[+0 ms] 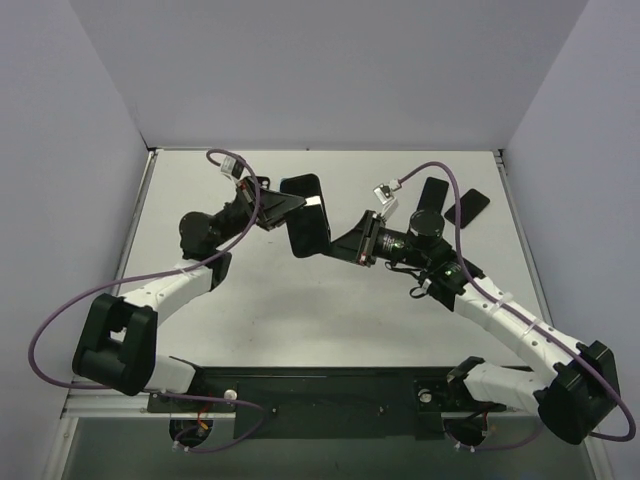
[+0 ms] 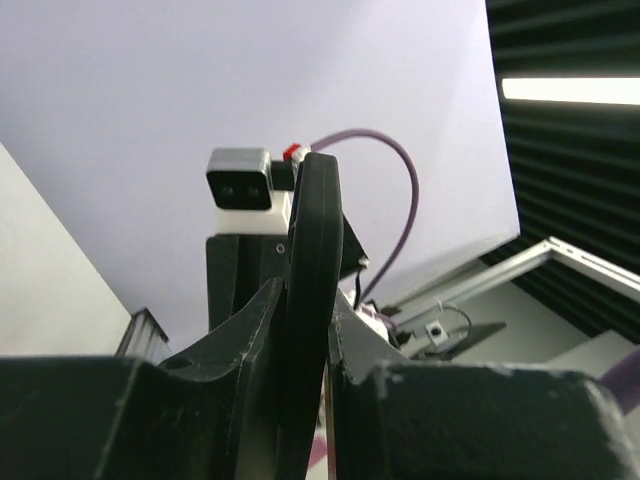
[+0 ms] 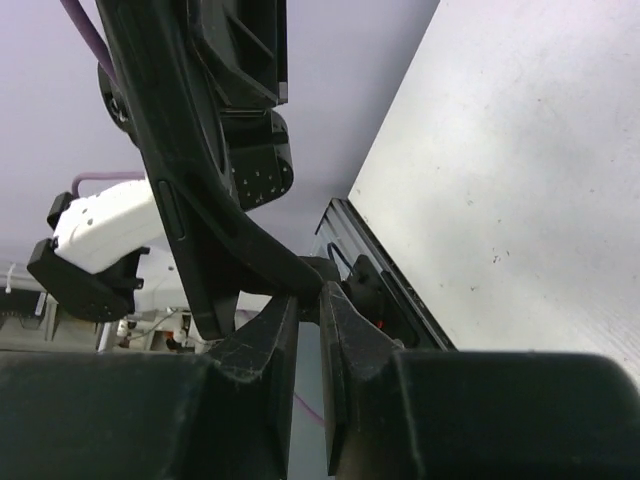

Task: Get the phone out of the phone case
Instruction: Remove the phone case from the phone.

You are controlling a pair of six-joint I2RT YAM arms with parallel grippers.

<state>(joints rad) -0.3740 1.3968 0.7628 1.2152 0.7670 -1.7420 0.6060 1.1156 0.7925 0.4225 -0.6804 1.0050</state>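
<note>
Closest to the left wrist lens, the left pincer [image 2: 305, 305] has its two black fingers [image 2: 240, 340] pressed onto the phone case [image 2: 315, 230], which shows edge-on here as a thin, matte black slab with a rounded end rising straight up between them. Behind that edge sits a small grey and white camera block [image 2: 240, 180], with a purple cable [image 2: 405, 180] looping off to the right. In the right wrist view, the right pincer [image 3: 310, 300] is pinched nearly together on a curved black lip at the lower end of the case. From there the case runs up and to the left as a long dark band with a slim side button on its edge. Whether the phone sits fully inside cannot be told from these angles. From above, the case hangs in the air between the two arms, over the far middle of the pale surface [image 1: 300, 320]. It is a plain black rectangle tilted a little, with the left pincer at its upper left side and the right pincer at its lower right corner. Two other flat dark slabs [image 1: 432, 190] lie on the surface near the far right corner, well apart from the case.
</note>
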